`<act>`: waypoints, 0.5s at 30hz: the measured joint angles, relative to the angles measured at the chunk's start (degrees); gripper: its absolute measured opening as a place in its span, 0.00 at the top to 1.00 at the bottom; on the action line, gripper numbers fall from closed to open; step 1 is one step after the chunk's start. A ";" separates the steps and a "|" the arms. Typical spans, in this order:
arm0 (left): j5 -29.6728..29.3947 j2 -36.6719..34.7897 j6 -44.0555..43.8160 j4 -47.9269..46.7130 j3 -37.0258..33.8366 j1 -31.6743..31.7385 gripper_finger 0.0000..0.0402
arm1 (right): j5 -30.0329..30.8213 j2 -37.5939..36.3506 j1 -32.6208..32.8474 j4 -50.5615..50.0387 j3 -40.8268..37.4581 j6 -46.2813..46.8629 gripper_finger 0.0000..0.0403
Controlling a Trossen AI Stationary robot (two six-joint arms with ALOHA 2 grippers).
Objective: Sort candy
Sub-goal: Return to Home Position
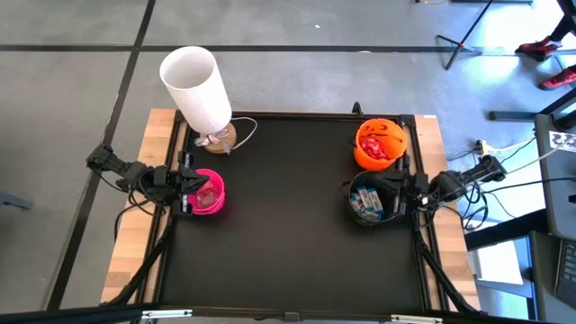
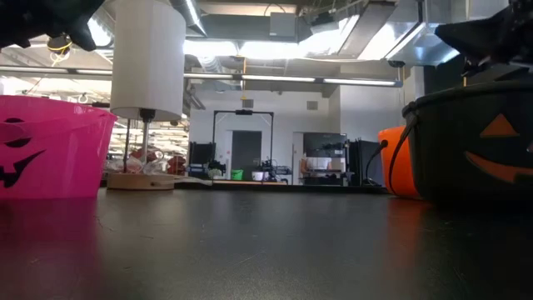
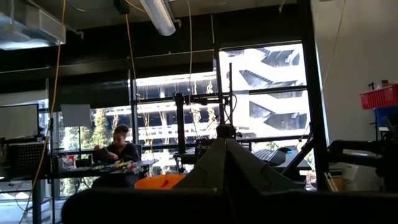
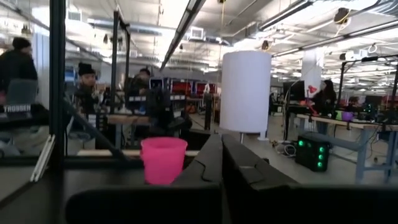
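Three plastic buckets sit on the black table mat (image 1: 288,261), seen from above. The pink bucket (image 1: 208,193) is at the left, the orange pumpkin bucket (image 1: 379,144) at the far right, and the black bucket (image 1: 367,200) is just near of the orange one, almost touching it. All the candy (image 1: 378,149) in view is inside them: red wrappers in orange, blue-and-white in black, a few reddish pieces in pink. There is wide open mat between the pink and black buckets and across the near half. Pale wooden strips (image 1: 135,261) run outside the left and right mat edges. A white cylindrical lamp shade (image 1: 196,85) stands at the far left corner. The left gripper (image 1: 191,187) is at the pink bucket's left rim, the right gripper (image 1: 396,193) at the black bucket's right rim.

Low view: the pink bucket (image 2: 50,150) carries a black jack-o'-lantern face and the black bucket (image 2: 475,142) an orange one. Neither has any writing. A sliver of the orange bucket (image 2: 396,162) shows behind the black one, and the lamp shade (image 2: 148,58) is behind the pink one. The mat is open in between.

Left wrist view: the left gripper (image 3: 224,148) has its fingers pressed together in a peak, with nothing between them. The orange bucket's rim (image 3: 163,182) is across the table. A seated person (image 3: 117,149) is at a desk far off.

Right wrist view: the right gripper (image 4: 221,148) has its fingers closed to a hairline seam and is empty. The pink bucket (image 4: 163,158) and lamp shade (image 4: 246,90) are across the table. A small white label (image 4: 17,107) at the left looks like "TROSSEN". Several people (image 4: 84,87) are in the room beyond.
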 joint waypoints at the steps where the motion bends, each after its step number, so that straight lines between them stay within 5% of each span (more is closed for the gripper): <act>1: 0.00 0.01 -0.01 0.01 0.00 0.00 0.99 | 0.00 0.00 -0.01 -0.81 0.00 0.01 1.00; 15: 0.00 -0.01 0.00 0.01 0.00 0.00 0.99 | 0.00 0.00 -0.01 -12.79 0.00 0.00 1.00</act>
